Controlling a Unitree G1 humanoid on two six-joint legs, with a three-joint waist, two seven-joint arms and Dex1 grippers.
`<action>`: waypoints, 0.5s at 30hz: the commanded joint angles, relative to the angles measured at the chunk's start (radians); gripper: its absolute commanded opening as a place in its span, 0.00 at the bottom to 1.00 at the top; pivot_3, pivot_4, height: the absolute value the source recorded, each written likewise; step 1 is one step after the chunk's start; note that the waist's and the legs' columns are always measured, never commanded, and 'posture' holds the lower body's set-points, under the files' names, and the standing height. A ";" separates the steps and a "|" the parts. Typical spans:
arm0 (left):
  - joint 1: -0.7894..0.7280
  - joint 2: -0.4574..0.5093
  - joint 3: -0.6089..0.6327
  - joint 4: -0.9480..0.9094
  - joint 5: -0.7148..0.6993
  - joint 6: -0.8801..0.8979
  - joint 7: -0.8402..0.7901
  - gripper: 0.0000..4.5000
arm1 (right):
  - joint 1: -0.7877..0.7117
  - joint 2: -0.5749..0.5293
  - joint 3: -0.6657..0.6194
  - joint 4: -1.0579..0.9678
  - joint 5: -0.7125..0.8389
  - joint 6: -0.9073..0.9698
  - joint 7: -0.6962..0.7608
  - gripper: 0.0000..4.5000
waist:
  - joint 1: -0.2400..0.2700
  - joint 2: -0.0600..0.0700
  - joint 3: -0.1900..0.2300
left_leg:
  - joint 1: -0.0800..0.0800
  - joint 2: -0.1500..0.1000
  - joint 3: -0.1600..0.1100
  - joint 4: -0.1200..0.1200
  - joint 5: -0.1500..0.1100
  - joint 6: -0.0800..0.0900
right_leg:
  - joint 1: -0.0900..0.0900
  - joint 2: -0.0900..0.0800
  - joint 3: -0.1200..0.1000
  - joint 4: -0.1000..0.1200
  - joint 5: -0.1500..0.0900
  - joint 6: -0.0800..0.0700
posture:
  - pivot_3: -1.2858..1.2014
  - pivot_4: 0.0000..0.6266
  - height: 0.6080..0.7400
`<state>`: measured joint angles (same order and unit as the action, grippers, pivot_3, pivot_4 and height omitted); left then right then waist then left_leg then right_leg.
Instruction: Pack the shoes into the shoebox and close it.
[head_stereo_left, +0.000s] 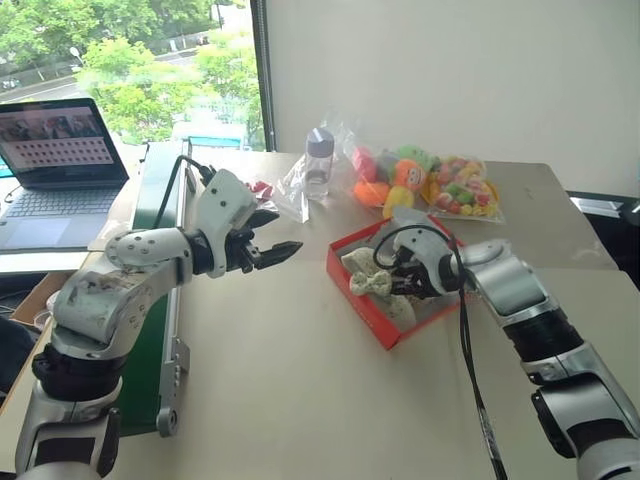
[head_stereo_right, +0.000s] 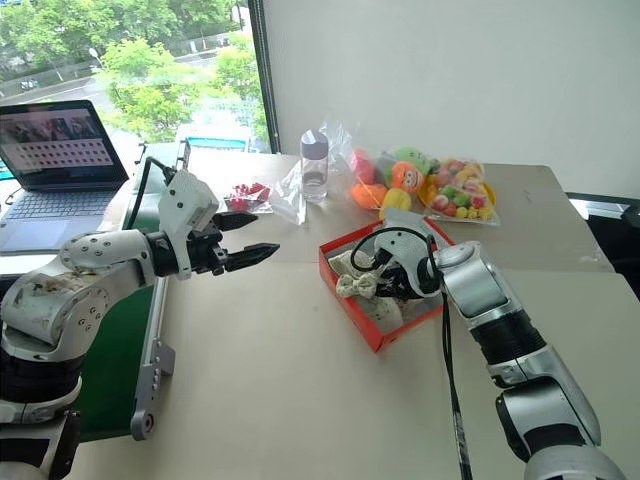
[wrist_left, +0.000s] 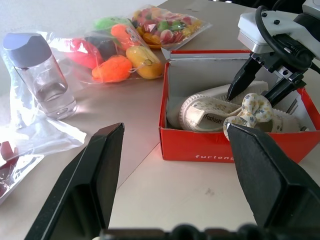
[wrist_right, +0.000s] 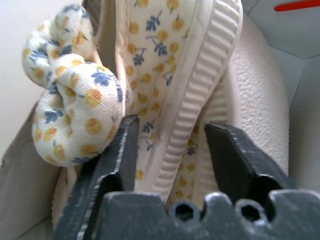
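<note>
Black fingers of the right end effector (wrist_left: 255, 90) stand spread astride the ribbed sole edge of the shoes (wrist_left: 225, 112), which lie inside the red shoebox (wrist_left: 220, 147) on the tabletop (head_stereo_left: 300, 380); nothing is pinched. Lifting straight up clear of the floral bow should keep the pair settled before the lid is folded over. Beside the box, the left end effector (head_stereo_left: 275, 240) hovers spread and empty.

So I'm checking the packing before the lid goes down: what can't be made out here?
- The second shoe: in the head views the right gripper covers the shoes in the shoebox.
- The lid's hinge: behind the right arm.
- The laptop screen: too small to read.
</note>
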<state>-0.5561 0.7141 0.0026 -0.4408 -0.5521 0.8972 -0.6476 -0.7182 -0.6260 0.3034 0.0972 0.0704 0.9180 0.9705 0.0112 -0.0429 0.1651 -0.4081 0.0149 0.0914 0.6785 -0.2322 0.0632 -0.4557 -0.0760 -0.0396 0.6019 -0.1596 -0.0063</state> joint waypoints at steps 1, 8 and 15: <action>-0.021 0.003 0.011 -0.020 0.002 -0.013 -0.004 0.78 | -0.039 -0.011 -0.058 -0.004 0.051 0.052 0.010 0.96 | 0.000 0.000 0.000 | 0.000 0.000 0.000 0.000 0.000 0.000 | 0.000 0.000 0.000 0.000 0.000 0.000 | 0.52 0.24 1.00; -0.019 0.003 0.015 -0.031 -0.006 -0.007 -0.005 0.78 | -0.149 -0.071 -0.195 0.019 0.147 0.159 0.018 0.99 | 0.000 0.003 0.002 | -0.002 0.000 0.000 0.000 0.000 0.000 | -0.003 0.000 0.000 0.001 0.001 0.000 | 0.52 0.24 1.00; -0.036 0.003 0.005 -0.010 0.000 -0.014 -0.015 0.78 | -0.194 -0.147 -0.214 -0.025 0.218 0.177 0.069 0.99 | 0.000 0.003 0.003 | -0.005 -0.001 0.000 0.000 -0.001 0.001 | -0.003 0.000 0.000 0.000 0.001 0.001 | 0.52 0.24 1.00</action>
<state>-0.5640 0.7143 0.0011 -0.4379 -0.5528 0.8973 -0.6537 -0.8674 -0.7545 0.1373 0.1268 0.2399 1.0770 1.0128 0.0117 -0.0398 0.1677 -0.4135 0.0144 0.0913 0.6793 -0.2328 0.0639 -0.4591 -0.0763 -0.0396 0.6016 -0.1584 -0.0052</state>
